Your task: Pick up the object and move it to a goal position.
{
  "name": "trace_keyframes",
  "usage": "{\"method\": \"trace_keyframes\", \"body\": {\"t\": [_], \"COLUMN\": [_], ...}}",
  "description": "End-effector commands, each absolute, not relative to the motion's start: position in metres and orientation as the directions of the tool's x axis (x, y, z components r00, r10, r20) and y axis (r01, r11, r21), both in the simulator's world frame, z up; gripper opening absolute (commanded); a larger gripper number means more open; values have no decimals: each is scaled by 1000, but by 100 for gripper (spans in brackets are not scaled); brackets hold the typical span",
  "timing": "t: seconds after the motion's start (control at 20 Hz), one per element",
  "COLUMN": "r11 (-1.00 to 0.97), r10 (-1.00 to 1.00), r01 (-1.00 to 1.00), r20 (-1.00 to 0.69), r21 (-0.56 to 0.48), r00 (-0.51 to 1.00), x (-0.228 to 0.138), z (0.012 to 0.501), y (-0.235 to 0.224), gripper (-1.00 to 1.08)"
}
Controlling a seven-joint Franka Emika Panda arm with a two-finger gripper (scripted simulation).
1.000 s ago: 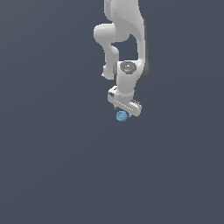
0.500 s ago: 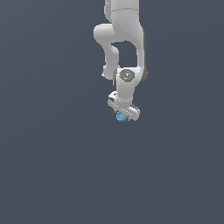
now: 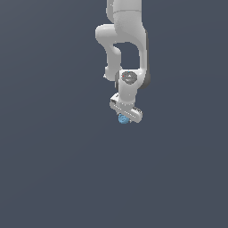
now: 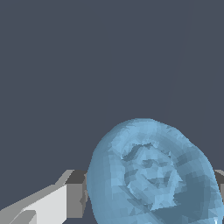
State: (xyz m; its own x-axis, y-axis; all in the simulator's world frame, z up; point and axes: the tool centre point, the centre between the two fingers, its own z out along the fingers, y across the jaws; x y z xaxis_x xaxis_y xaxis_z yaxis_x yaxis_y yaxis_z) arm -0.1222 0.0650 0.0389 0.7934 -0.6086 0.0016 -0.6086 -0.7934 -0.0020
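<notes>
Gripper [image 3: 124,117] closed down on the object [image 3: 123,119], small blue ball sitting btwn the fingers [image 4: 65,197], just below the palm. Looks like grasp phase. Keep squeeze steady, move smoothly w/o jerks; round shape could slip. Goal spot not visible.

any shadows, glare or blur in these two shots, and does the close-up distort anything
Exterior view: flat, even light, no cast shadows or glare; the small light-blue swirled ball is tiny under the white gripper. Wrist view: sharp, faceted render; the ball looms huge and is cropped at the frame's edge.
</notes>
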Motion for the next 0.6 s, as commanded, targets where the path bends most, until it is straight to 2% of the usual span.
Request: {"method": "trace_keyframes", "body": {"t": [0.0, 0.55], "r11": [-793, -793], "r10": [-609, -609], "r01": [-609, -609], "r20": [0, 1], "r21": [0, -1], "r00": [793, 793], "x": [-123, -123], "z": [38, 59], "y": [64, 67], "gripper": [-100, -100]}}
